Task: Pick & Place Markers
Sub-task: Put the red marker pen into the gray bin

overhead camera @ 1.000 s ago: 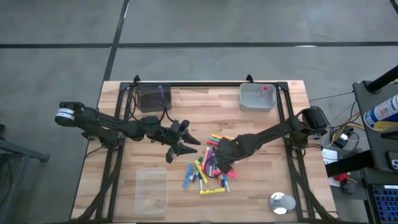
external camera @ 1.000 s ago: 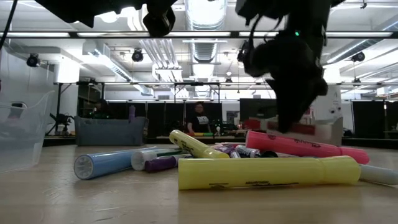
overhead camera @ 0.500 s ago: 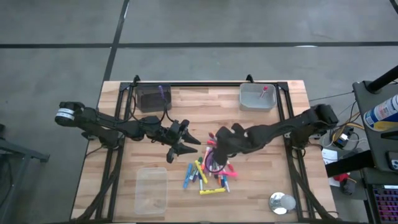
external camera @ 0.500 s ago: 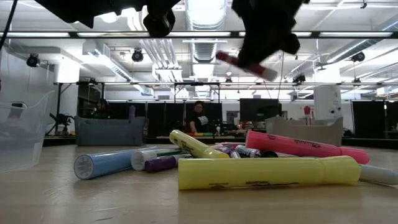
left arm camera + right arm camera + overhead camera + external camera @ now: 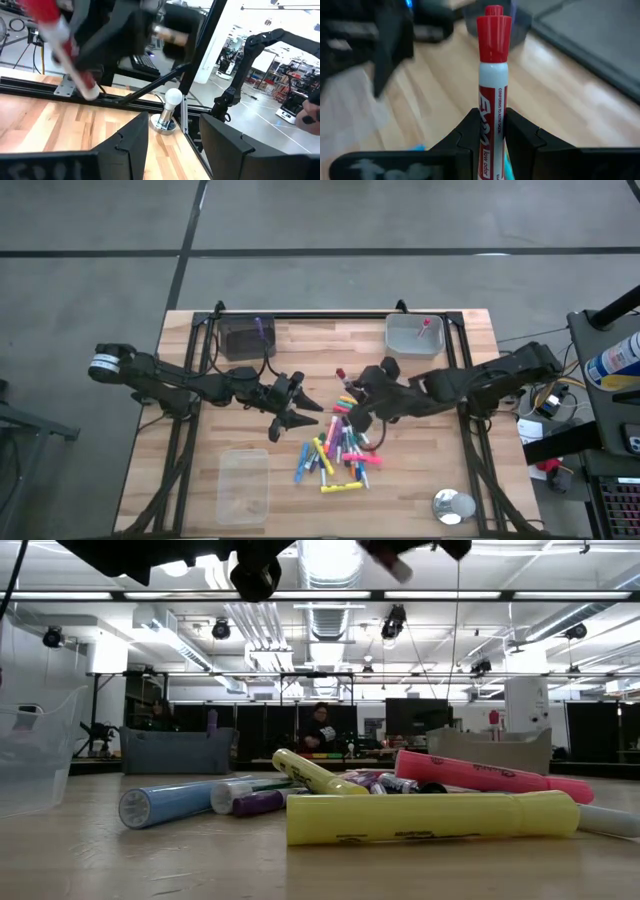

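Note:
A heap of mixed-colour markers (image 5: 338, 452) lies on the wooden table's middle; the low view shows a yellow one (image 5: 430, 817) and a pink one (image 5: 490, 777) lying flat. My right gripper (image 5: 352, 390) hangs above the heap's far side, shut on a white marker with a red cap (image 5: 493, 75), which also shows in the left wrist view (image 5: 65, 50). My left gripper (image 5: 300, 416) stands open to the left of the heap, off the table, with nothing between its fingers (image 5: 132, 145). My right gripper pinches the red-capped marker's white barrel at its printed label (image 5: 492, 131) between the two fingers. The marker lies along the fingers, its capped end (image 5: 493, 30) reaching out past the fingertips. It is lifted clear of the table and the heap, tilted.
A dark bin (image 5: 245, 337) with a purple marker stands far left, and a clear bin (image 5: 414, 336) with a red marker far right. A clear tub (image 5: 243, 485) sits near left, a round silver thing (image 5: 452, 505) near right. Black frame rails run along both sides.
My right gripper has risen from the heap with the red-capped marker and shifted a little toward the far edge. It has tipped up from pointing steeply down to a shallower slant. The marker is now clear of the pile. The other markers lie as before.

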Tool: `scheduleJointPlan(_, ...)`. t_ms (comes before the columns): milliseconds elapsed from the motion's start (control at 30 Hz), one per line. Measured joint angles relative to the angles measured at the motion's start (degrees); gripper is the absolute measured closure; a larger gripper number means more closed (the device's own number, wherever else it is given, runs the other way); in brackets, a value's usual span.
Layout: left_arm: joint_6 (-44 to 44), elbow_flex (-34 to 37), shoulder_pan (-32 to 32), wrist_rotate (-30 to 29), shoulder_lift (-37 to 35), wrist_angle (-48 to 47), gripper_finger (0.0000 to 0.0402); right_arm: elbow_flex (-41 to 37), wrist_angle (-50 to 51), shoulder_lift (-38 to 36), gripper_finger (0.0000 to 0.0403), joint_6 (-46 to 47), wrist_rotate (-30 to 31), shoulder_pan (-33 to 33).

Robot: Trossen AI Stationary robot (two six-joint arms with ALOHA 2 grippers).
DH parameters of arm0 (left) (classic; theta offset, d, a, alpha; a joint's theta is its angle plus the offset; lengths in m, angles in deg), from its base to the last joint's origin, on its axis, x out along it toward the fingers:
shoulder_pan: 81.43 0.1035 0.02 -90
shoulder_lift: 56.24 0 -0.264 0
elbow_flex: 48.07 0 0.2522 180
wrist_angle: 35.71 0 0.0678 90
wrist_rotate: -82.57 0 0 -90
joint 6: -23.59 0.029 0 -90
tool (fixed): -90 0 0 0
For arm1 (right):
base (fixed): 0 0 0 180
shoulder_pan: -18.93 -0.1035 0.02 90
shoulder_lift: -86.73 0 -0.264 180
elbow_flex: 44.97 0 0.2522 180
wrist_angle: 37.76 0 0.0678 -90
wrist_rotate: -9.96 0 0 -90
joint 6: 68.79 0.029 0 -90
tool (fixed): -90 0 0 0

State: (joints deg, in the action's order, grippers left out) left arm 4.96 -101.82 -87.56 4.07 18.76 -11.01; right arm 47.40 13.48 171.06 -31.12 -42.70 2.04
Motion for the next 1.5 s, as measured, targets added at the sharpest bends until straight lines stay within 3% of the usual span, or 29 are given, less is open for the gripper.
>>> scheduleJointPlan(367,0.5,0.0,0.0,-9.4,0.0,-0.5,0.0232,-0.7,-23.3,-0.6,0.0337,-18.1,1.8,-2.0)
scheduleJointPlan(567,3.2,0.0,0.0,-15.1,0.0,1.6,0.0232,-1.0,-29.5,0.3,0.0337,-21.9,1.2,-2.1)
scheduleJointPlan(967,8.2,0.0,0.0,-14.3,0.0,11.5,0.0232,-1.1,-36.4,1.4,0.0337,-26.7,0.9,-2.1)
scheduleJointPlan(1500,7.9,-0.7,0.0,-13.5,0.0,11.0,0.0232,-1.2,-42.8,3.9,0.0337,-27.9,-3.2,0.2)
